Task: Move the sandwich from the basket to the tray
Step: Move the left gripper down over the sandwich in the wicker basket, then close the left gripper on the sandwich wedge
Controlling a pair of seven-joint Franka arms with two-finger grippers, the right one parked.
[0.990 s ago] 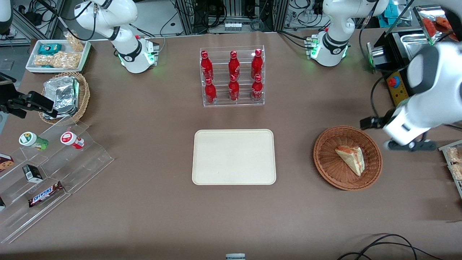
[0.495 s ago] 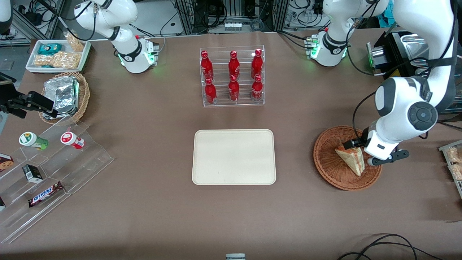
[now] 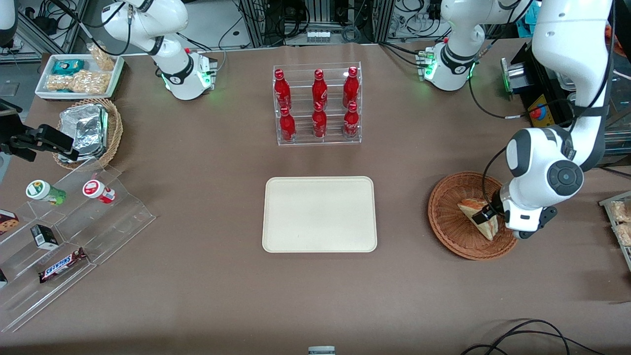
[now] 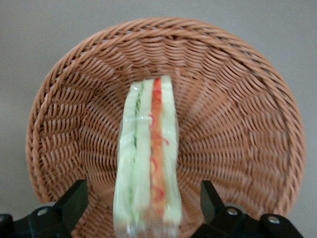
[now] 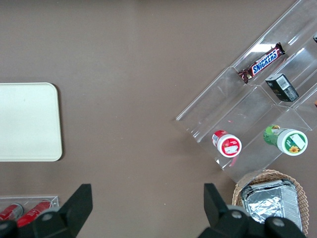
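Note:
The sandwich (image 3: 469,205), a pale wedge with orange-red and green layers in clear wrap, lies in the round reddish-brown wicker basket (image 3: 449,224) toward the working arm's end of the table. My gripper (image 3: 485,216) hangs low over the basket, open, astride the sandwich's wide end. In the left wrist view the sandwich (image 4: 147,148) stands on edge between the two black fingers (image 4: 75,197), with a gap on each side, over the basket (image 4: 237,114); the gripper (image 4: 143,186) touches nothing. The cream tray (image 3: 319,214) lies flat at mid-table, also seen as the tray (image 5: 27,121).
A clear rack of red bottles (image 3: 318,103) stands farther from the front camera than the tray. Toward the parked arm's end are a tan basket of foil packs (image 3: 88,130), a white snack tray (image 3: 79,76) and a stepped acrylic display (image 3: 74,231).
The left arm has come down over the basket, so its open fingers now straddle the sandwich. The sandwich has not moved.

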